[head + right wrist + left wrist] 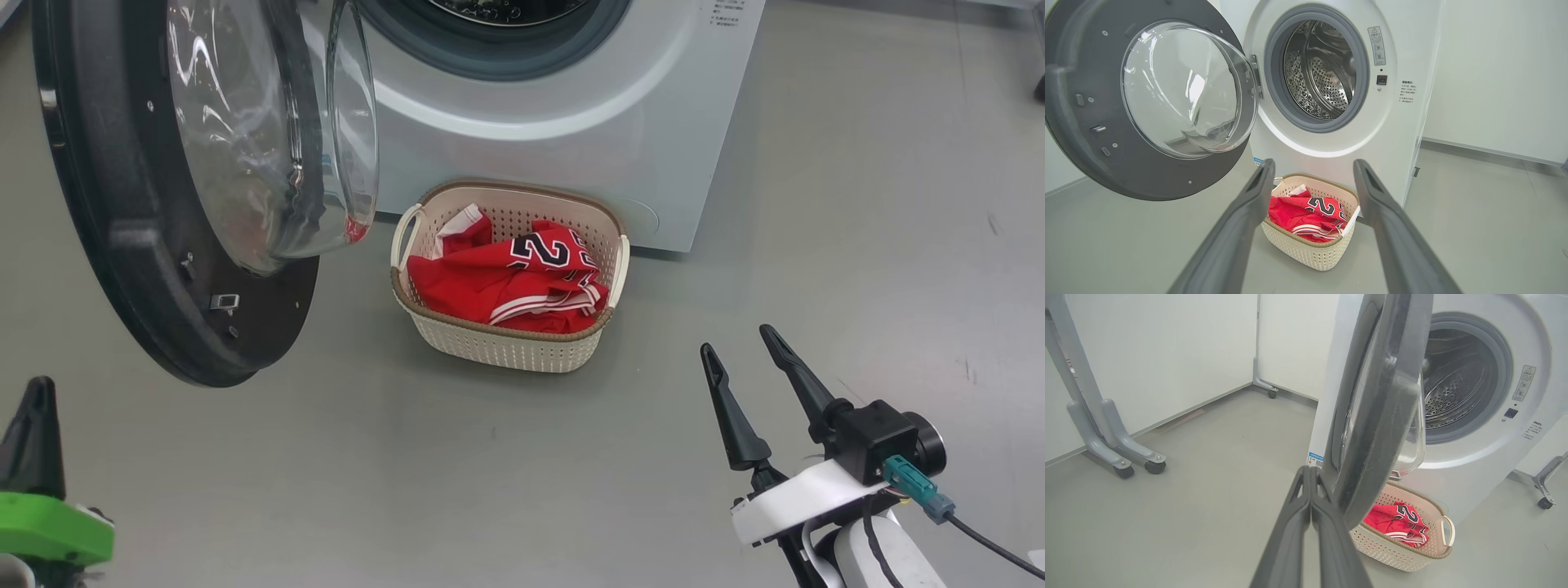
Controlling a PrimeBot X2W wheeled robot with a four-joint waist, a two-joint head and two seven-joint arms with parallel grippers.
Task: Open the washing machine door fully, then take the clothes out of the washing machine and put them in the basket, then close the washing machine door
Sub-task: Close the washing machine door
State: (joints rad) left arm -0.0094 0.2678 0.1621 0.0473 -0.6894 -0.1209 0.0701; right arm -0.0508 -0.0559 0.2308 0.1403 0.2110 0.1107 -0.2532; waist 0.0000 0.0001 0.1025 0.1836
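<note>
Step in hand: clothes are out and the door is open, so I judge closing it is what remains.
Door: the washing machine door (106, 204) is swung wide out from the washing machine (571, 147), hinged at the left of the opening, its glass bowl facing the basket.
Key relation: seen from the left wrist, the door is edge-on just right of the left gripper (1309, 470), whose tips are beside its outer face near the lower rim; I cannot tell if they touch.
Nearer arm: left; the right gripper (736, 338) is well apart from the door, over the floor (408, 457).
Left gripper: clenched, fingers pressed together, holding nothing.
Right gripper: released, fingers spread, empty.
Clothes: the clothes (490, 282) lie in the basket (506, 347), which sits on the floor against the machine's front.
Drum: the drum (1323, 69) shows bare steel where visible.
Count: one door, one basket, one red heap, two grippers.
</note>
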